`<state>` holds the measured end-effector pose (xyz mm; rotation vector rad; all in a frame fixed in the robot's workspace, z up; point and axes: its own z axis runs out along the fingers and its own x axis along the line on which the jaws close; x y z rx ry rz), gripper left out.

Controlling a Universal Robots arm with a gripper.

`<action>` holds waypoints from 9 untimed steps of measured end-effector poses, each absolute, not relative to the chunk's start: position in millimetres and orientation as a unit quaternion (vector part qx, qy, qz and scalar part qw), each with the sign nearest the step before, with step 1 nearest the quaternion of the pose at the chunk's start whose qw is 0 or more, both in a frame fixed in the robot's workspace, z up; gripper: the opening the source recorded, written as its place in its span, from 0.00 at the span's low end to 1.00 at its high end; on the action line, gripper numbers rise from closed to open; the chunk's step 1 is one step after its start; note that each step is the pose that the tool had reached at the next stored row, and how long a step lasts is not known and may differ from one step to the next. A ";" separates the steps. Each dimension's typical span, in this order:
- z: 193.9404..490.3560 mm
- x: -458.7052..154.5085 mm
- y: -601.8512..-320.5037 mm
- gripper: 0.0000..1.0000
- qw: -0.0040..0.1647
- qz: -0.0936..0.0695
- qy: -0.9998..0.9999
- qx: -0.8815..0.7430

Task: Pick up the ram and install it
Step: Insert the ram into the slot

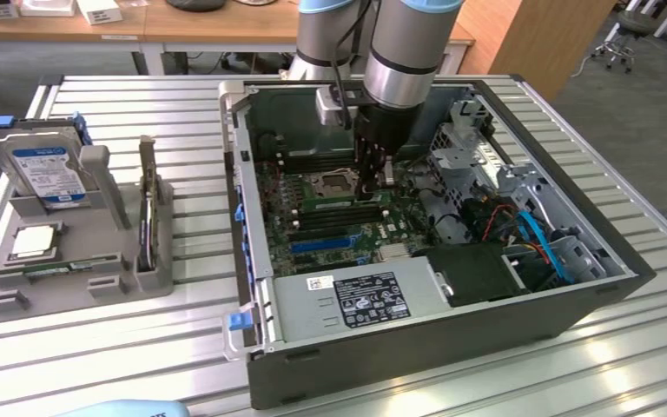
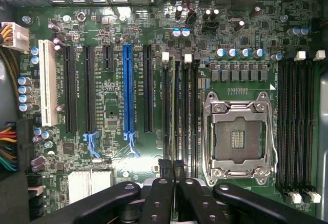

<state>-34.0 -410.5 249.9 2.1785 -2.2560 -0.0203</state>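
The end effector (image 1: 375, 184) is hovering closed over the memory slots (image 2: 177, 111) inside the computer case (image 1: 565, 313); any pinched stick is hidden. A ram (image 1: 62, 268) is lying in the tray (image 1: 79, 300). Pressing misaligned is risking a jam or a cracked board.

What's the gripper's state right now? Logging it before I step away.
Gripper: closed, over the motherboard; whether it holds anything cannot be told.

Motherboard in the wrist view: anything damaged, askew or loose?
Nothing stands out. The motherboard looks intact, the processor socket is empty with its frame closed, and the blue slot and white slot sit straight.
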 end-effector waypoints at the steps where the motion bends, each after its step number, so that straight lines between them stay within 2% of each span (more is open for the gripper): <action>1: 249.9 -34.0 -410.5 0.11 0.003 -0.006 -0.719 0.695; 9: 249.7 -32.0 -410.4 0.11 0.008 -0.012 -0.719 0.695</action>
